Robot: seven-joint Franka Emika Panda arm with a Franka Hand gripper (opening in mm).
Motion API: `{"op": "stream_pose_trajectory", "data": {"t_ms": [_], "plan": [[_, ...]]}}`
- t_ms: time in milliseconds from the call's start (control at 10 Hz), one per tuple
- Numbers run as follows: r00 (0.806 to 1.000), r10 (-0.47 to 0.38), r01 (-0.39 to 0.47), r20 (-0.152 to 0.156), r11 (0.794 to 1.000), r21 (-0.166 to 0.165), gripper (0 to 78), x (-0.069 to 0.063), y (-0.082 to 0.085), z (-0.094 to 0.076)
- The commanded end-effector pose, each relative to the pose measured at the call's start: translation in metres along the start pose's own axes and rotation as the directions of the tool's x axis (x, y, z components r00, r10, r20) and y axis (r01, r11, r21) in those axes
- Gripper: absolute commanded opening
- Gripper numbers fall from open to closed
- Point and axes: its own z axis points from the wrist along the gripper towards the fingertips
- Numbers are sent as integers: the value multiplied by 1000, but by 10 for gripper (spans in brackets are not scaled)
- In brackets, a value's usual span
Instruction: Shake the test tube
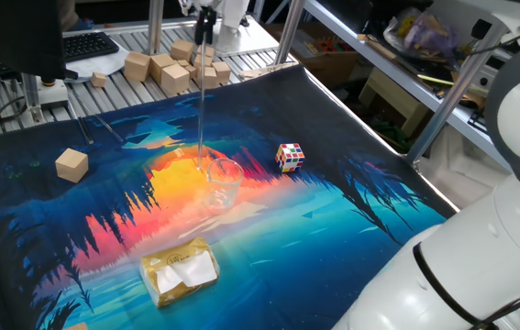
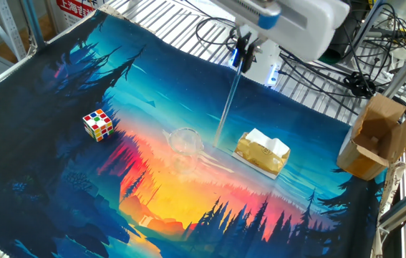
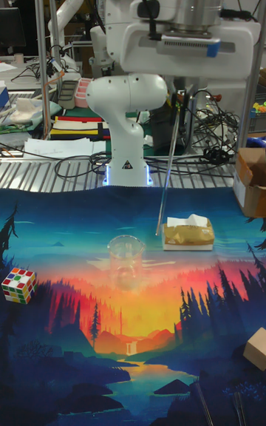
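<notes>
The test tube [image 2: 228, 107] hangs in the air above the table [image 2: 59, 93], pinched at its top end by the gripper [image 2: 242, 56], whose fingers [image 1: 203, 22] are closed narrowly on the glass; its length slants down so that the free lower tip sits off to one side of the grip point, low over the painted cloth and between the clear cup [image 2: 185, 140] and the tissue packet [image 2: 261, 153]. In the tall fixed view the tube [image 3: 167, 178] tilts clearly, its tip just beside the packet [image 3: 188, 234] and not far from the cup [image 3: 125, 259]. The main risk, as I judge it, lies in that long free end: held only at the top, the tip sweeps a wide arc with each swing, and a stroke that dips or runs too far sideways could knock it against the cup's rim or the packet, chipping or snapping such thin glass or tipping the cup over. A second risk is the grip itself: smooth, slim glass between two flat fingers may slide or pivot under quick reversals, and the tube could drop onto the table. Squeezing harder to prevent that could crack it. The coloured cube [image 2: 98, 125] stands well apart and seems out of reach of the tip.
</notes>
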Motion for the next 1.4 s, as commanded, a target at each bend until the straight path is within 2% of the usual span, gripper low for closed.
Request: {"op": "stream_pose_trajectory", "data": {"t_ms": [100, 200, 300, 500, 700, 800, 900, 1200, 1400], "plan": [[999, -35, 34, 19, 999, 9, 11, -9, -28, 6], [999, -36, 36, 18, 999, 9, 11, -9, -29, 5], [998, -56, 56, 11, 998, 10, 11, -10, -40, 3], [998, -64, 64, 13, 998, 13, 11, -11, -42, 5], [997, -72, 72, 17, 997, 14, 11, -10, -44, 11], [996, -86, 85, 30, 996, 14, 11, -7, -50, 23], [995, -91, 90, 29, 996, 14, 11, -6, -52, 27], [996, -91, 90, 26, 996, 14, 11, -6, -50, 31], [996, -84, 84, 37, 996, 13, 11, -6, -43, 45]]}}
